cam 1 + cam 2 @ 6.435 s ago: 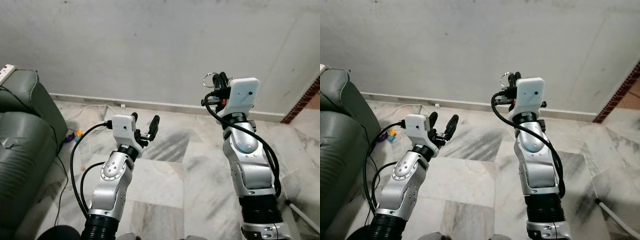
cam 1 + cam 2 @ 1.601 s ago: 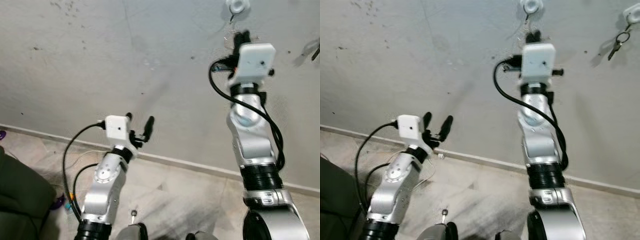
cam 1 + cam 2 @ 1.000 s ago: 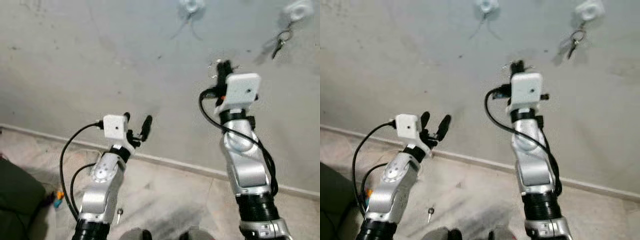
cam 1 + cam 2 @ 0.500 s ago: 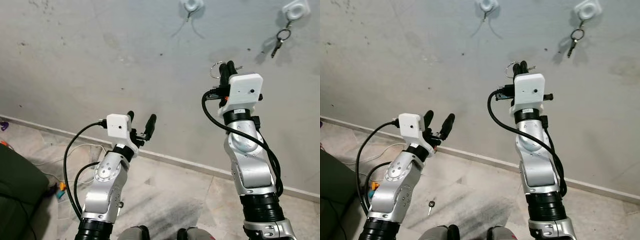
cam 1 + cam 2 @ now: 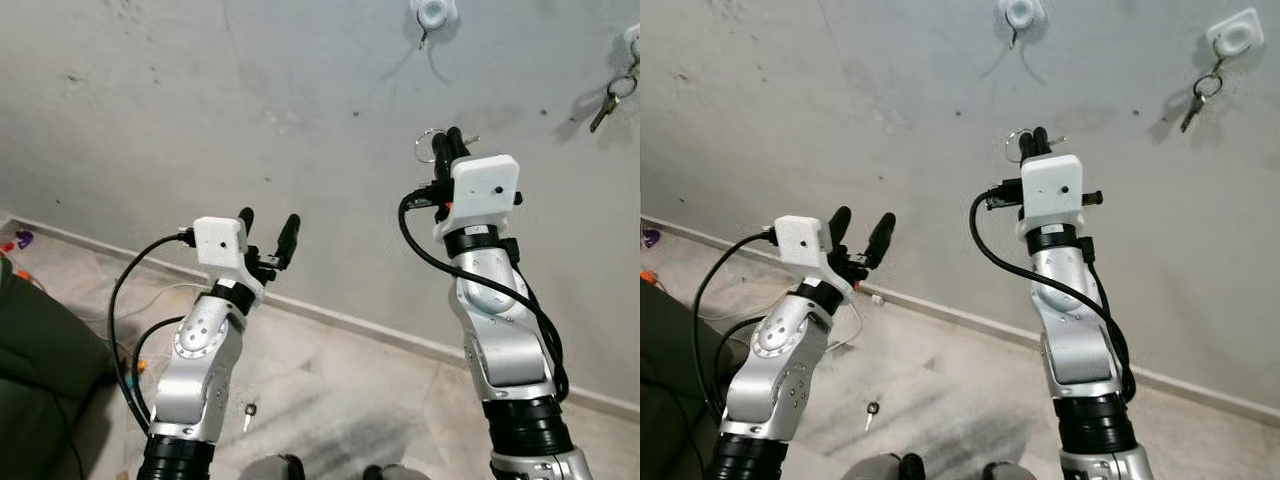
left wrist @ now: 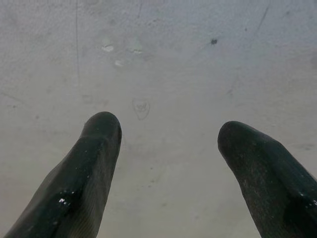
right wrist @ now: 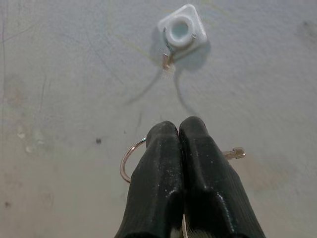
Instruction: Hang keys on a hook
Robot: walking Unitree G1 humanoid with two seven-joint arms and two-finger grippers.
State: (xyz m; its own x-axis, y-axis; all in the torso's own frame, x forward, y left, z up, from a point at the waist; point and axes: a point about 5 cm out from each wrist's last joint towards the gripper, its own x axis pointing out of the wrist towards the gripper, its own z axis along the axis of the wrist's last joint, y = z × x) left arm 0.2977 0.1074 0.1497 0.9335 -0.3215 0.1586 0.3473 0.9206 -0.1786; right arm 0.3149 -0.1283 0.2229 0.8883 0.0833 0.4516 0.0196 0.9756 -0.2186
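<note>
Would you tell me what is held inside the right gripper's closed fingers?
The right gripper is shut on a key ring: its silver loop juts out one side, a key tip the other. The rest is hidden between the fingers.

Head stereo pair looks forward and slightly down at a grey wall (image 5: 200,90) and the floor strip below it, both arms rising into frame; both eyes share the same scene, right eye shifted sideways so it takes in more of the far hook with keys (image 5: 1230,40). Left wrist camera sits close behind the spread fingers (image 6: 84,173) of the left gripper (image 6: 168,148), facing bare wall. Right wrist camera looks along the pressed-together fingers (image 7: 163,178) of the right gripper (image 7: 179,126), wall hook (image 7: 181,30) just beyond the fingertips; this hook (image 5: 436,14) also appears in head views.
</note>
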